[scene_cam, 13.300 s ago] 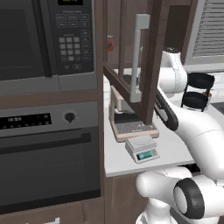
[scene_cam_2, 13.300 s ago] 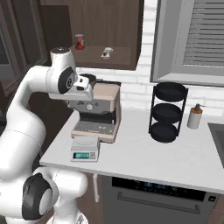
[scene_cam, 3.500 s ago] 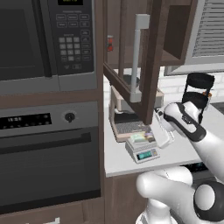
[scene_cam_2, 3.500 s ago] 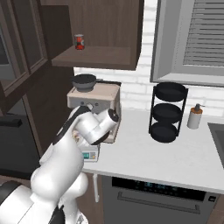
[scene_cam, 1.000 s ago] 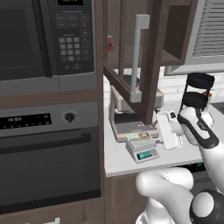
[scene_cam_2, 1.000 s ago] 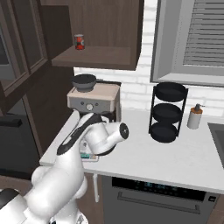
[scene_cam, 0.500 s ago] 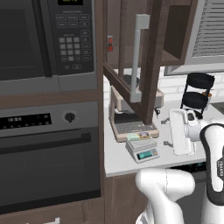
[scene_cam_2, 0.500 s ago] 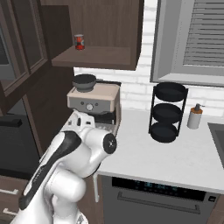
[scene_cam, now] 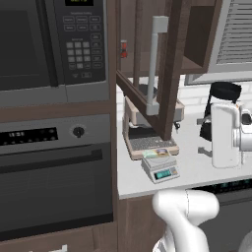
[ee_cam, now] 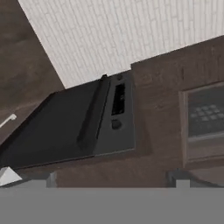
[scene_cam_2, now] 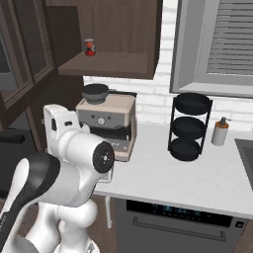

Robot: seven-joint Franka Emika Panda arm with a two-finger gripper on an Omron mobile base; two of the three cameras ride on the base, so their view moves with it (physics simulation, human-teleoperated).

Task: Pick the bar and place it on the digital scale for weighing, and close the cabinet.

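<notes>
Looking from the left base camera first, we find the bar (scene_cam: pixel 157 153) already lying on top of the scale (scene_cam: pixel 161 168), which sits on the counter (scene_cam: pixel 197 170) just in front of the espresso machine (scene_cam: pixel 147 130). So by our reckoning the weighing half is done. The cabinet (scene_cam: pixel 160 69) is the job left: its glass door stands wide open, swung out over the espresso machine, with the long grey handle (scene_cam: pixel 154 64) facing us. To the left of the scale we have the microwave (scene_cam: pixel 49 44) above and the oven (scene_cam: pixel 49 167) below.

Over to the right base camera, and the arm's white bulk is in front of the scale, so we get no look at it here. Above the espresso machine (scene_cam_2: pixel 106 123) the open cabinet shelf (scene_cam_2: pixel 106 64) carries a small red can (scene_cam_2: pixel 89 47); a black three-tier rack (scene_cam_2: pixel 189 126) and a soap bottle (scene_cam_2: pixel 220 132) stand well right of the machine.

From the hand camera, rolled over, we're staring at the oven front (ee_cam: pixel 70 127), wood panelling and brick. Of the gripper (ee_cam: pixel 114 180) we catch just the two fingertips (ee_cam: pixel 178 178), set wide apart with nothing between them. We'd guess the open door is the main obstacle for the swing back.
</notes>
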